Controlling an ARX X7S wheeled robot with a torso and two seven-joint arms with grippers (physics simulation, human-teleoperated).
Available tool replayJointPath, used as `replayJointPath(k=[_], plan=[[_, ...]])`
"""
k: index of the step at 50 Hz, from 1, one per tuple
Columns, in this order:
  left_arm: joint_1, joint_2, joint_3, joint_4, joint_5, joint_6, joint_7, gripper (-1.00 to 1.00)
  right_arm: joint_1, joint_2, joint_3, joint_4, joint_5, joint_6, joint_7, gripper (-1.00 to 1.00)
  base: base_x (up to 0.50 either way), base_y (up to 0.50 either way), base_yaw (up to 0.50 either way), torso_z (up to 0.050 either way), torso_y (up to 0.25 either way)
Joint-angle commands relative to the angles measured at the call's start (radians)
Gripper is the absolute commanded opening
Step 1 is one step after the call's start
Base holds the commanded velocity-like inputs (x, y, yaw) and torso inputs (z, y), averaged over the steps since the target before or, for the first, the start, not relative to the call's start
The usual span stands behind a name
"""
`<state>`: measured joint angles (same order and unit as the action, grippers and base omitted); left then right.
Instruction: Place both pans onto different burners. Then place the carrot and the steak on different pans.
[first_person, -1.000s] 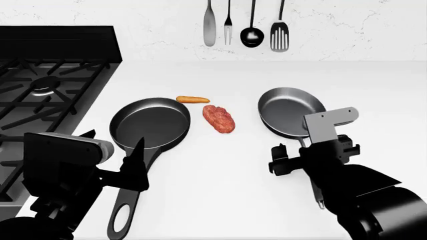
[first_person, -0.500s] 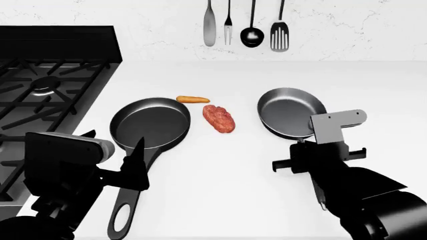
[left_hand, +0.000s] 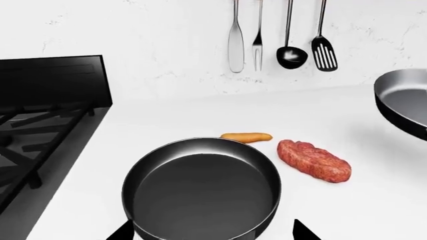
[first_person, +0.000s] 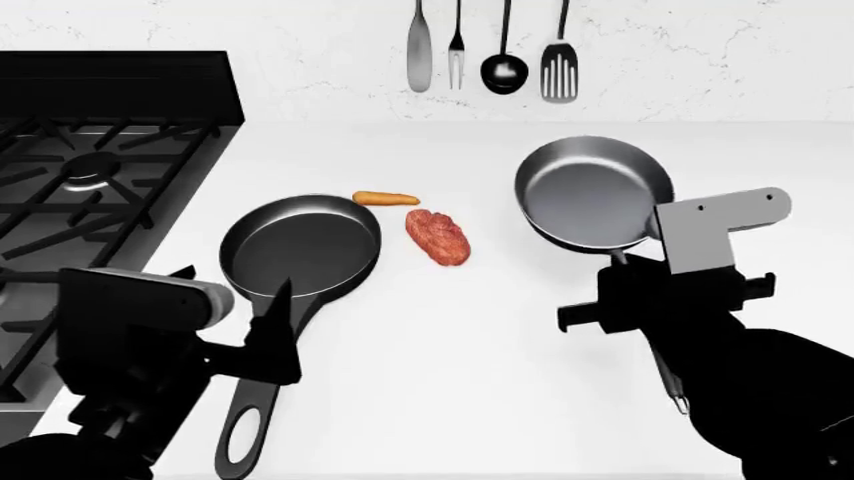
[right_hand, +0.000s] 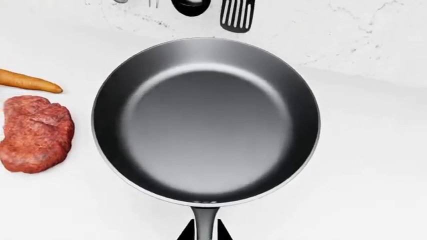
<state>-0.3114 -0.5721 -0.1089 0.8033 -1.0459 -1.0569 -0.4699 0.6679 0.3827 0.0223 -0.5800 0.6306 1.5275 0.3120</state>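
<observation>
My right gripper is shut on the thin handle of the grey pan, which hangs tilted above the counter at the right. On the counter beside the stove rests the black pan, its loop handle toward me. My left gripper is open, its fingertips wide apart on either side of that pan's near rim, touching nothing. The carrot and the steak lie on the counter between the two pans. One burner shows under the grates.
The black stove fills the left side, with a raised back panel. Several utensils hang on the marble wall behind. White counter stretches from the stove to the right edge.
My right gripper has lifted the grey pan off the counter, up and slightly right. The left arm, black pan, carrot and steak have not moved.
</observation>
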Motion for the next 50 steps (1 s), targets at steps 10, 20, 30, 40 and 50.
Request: replayJointPath(k=[10,20,30,40,50], plan=[[-0.192,0.01,-0.013,-0.144,-0.521,-0.226,-0.466,1.0,0.042,0.041,0.037,-0.063,0.151,0.013,0.142,-1.0,0.0,0.0,0.0,0.0,0.002],[-0.354,-0.027,0.195,-0.242,-0.933,-0.127,-0.997,1.0,0.016,0.057,0.006,-0.029,0.15,-0.053,0.132,-1.0,0.0,0.0,0.0,0.0,0.002],[-0.455,-0.016,0.355,-0.299,-0.947,-0.091,-1.079,1.0,-0.009,0.079,0.003,-0.014,0.15,-0.095,0.118,-1.0,0.0,0.0,0.0,0.002,0.001],[-0.492,0.001,0.43,-0.355,-0.877,-0.093,-1.057,1.0,-0.048,0.097,0.003,0.01,0.14,-0.156,0.098,-1.0,0.0,0.0,0.0,0.0,0.002],[-0.483,0.016,0.469,-0.396,-0.808,-0.103,-0.996,1.0,-0.075,0.109,-0.002,0.031,0.127,-0.198,0.087,-1.0,0.0,0.0,0.0,0.0,0.002]])
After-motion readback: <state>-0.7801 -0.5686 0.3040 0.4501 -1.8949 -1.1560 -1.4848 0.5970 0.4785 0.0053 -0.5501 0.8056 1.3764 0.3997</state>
